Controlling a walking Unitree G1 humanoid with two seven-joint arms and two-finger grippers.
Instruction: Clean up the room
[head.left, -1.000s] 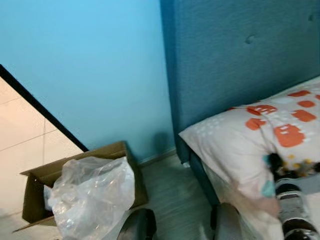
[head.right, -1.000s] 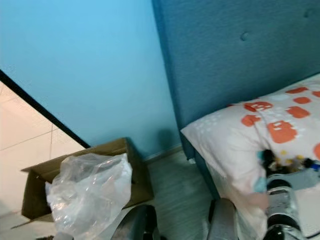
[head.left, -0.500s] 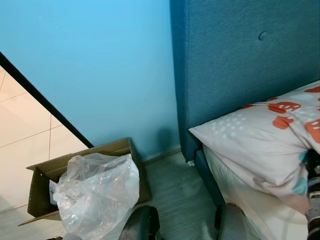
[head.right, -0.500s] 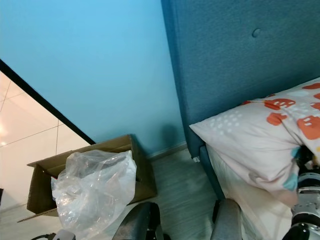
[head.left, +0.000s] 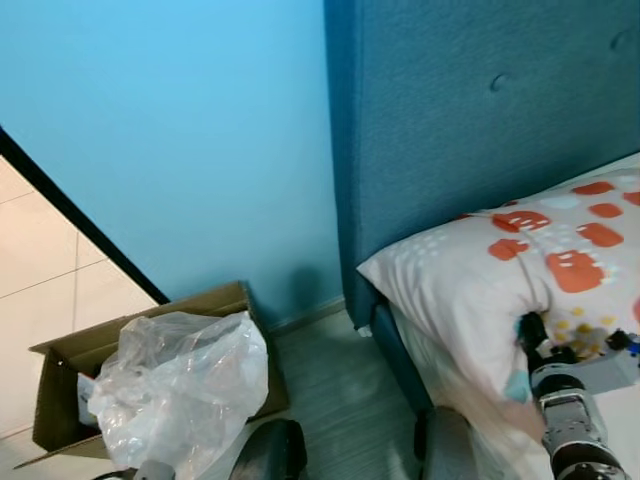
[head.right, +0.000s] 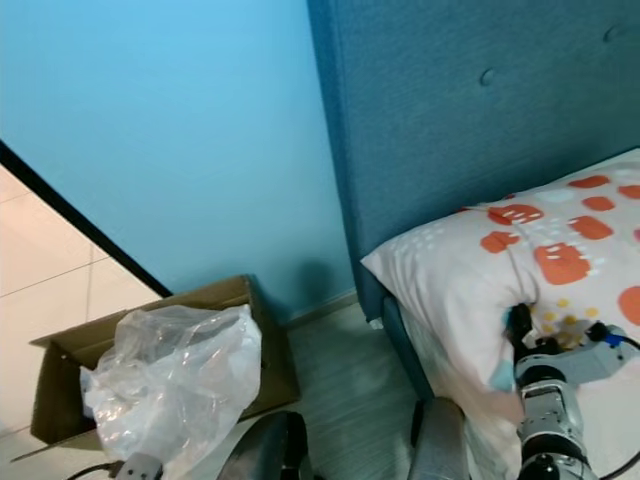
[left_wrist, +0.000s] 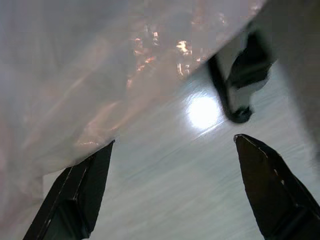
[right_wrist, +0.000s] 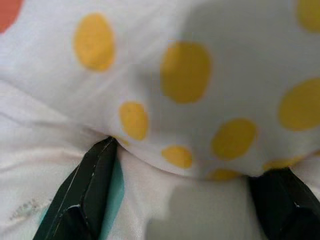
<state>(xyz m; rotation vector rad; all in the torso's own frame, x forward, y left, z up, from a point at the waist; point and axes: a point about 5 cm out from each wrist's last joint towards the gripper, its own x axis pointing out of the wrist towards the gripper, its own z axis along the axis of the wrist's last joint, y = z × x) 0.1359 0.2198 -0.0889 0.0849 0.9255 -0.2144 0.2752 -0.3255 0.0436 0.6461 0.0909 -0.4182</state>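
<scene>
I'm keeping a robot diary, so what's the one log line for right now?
right gripper: open, pressed into pillow on bed | left gripper: open, beside plastic bag | cardboard box: on floor

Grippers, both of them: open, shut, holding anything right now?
Left gripper: open, holding nothing, beside the plastic bag.
Right gripper: open, fingers pressed into the pillow, not clamped on it.

Box (head.left: 60, 360) half hidden behind bag (head.left: 175, 390), contents unclear. Pillow (head.left: 470, 280) cut off at right edge. Right gripper (right_wrist: 185, 200) fingertips buried in pillow fabric. Left gripper (left_wrist: 170, 187) fingers cut off at frame edge.
</scene>
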